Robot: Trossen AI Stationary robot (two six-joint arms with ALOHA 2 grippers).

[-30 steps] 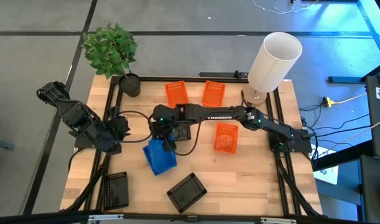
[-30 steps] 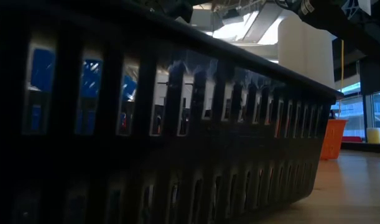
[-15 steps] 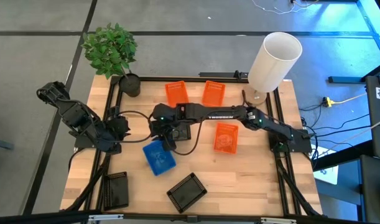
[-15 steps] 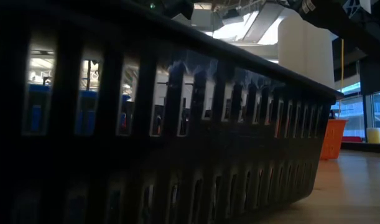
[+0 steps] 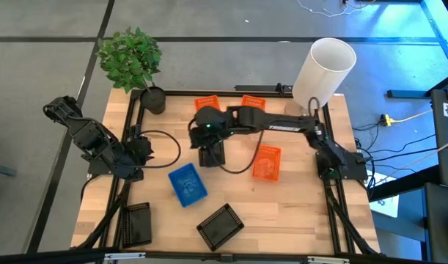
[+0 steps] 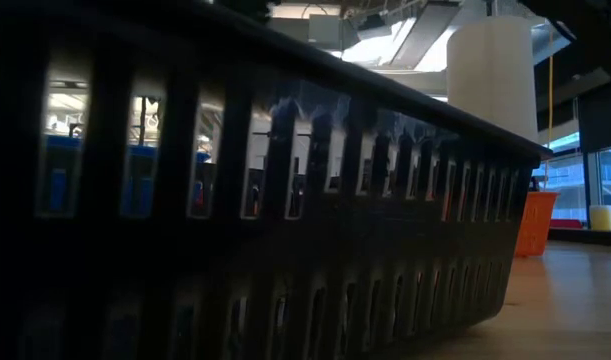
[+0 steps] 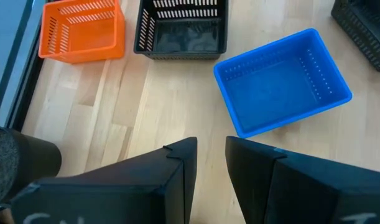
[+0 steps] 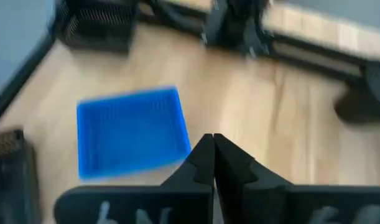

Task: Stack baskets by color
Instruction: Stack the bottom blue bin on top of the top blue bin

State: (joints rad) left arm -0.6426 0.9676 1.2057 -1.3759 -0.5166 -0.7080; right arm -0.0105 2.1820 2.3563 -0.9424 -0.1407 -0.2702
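nearest the front edge of the counter [image 5: 282,220] lie two black baskets, one flat at the left corner [image 5: 138,223] and one turned at an angle [image 5: 220,225]; the angled one's mesh wall fills the low view. behind them the blue basket [image 5: 187,183] sits upright and free on the wood. the left gripper [image 7: 207,163] waits at the left side, fingers slightly spread, holding nothing. the right gripper [image 8: 213,160] hangs above the counter just beyond the blue basket, fingers pressed together and empty, over a third black basket [image 7: 182,28]. an orange basket [image 5: 266,162] lies to the right; two more orange ones sit at the back, [image 5: 206,103] and [image 5: 253,102], partly under the right arm. a potted plant [image 5: 132,62] and a white cylinder [image 5: 322,70] stand at the far corners.
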